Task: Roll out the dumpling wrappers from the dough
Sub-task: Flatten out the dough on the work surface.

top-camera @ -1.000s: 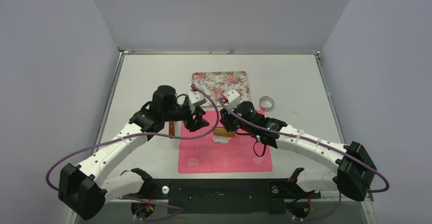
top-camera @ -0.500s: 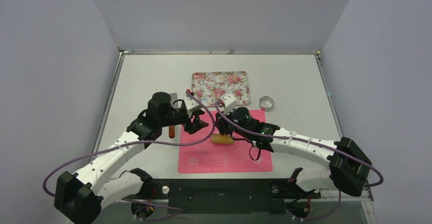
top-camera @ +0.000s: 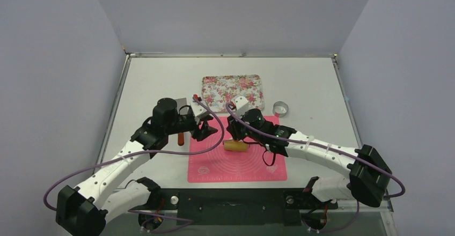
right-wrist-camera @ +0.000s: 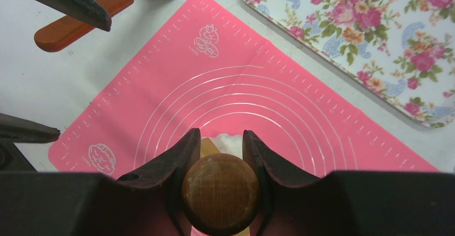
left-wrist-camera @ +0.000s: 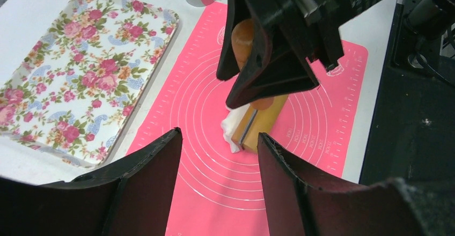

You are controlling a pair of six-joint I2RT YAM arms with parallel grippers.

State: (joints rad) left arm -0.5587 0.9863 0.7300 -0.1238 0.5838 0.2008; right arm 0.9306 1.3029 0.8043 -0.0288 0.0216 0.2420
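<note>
My left gripper (left-wrist-camera: 219, 139) hangs over the left part of the pink mat (top-camera: 236, 166), jaws spread wide and holding nothing. It has drawn back slightly toward the orange-handled scraper (top-camera: 181, 138), which lies on the table just off the mat's left edge. At the mat's centre sits the dough (left-wrist-camera: 230, 127), a small white lump. A second ago it showed on the near side of the rolling pin (top-camera: 236, 146); now the pin has travelled toward me and covers it, so I judge a flattening pass is under way and the sheet is still too thick to cut. My right gripper (top-camera: 236, 135) is clamped narrowly on the pin's rounded wooden handle. Further right and back are the floral tray (top-camera: 232, 88) and the metal ring cutter (top-camera: 280, 108), both untouched. From above the dough is hidden. The left wrist view shows it bulging from under the pin's end, and the right wrist view shows only a white sliver beyond the handle.
</note>
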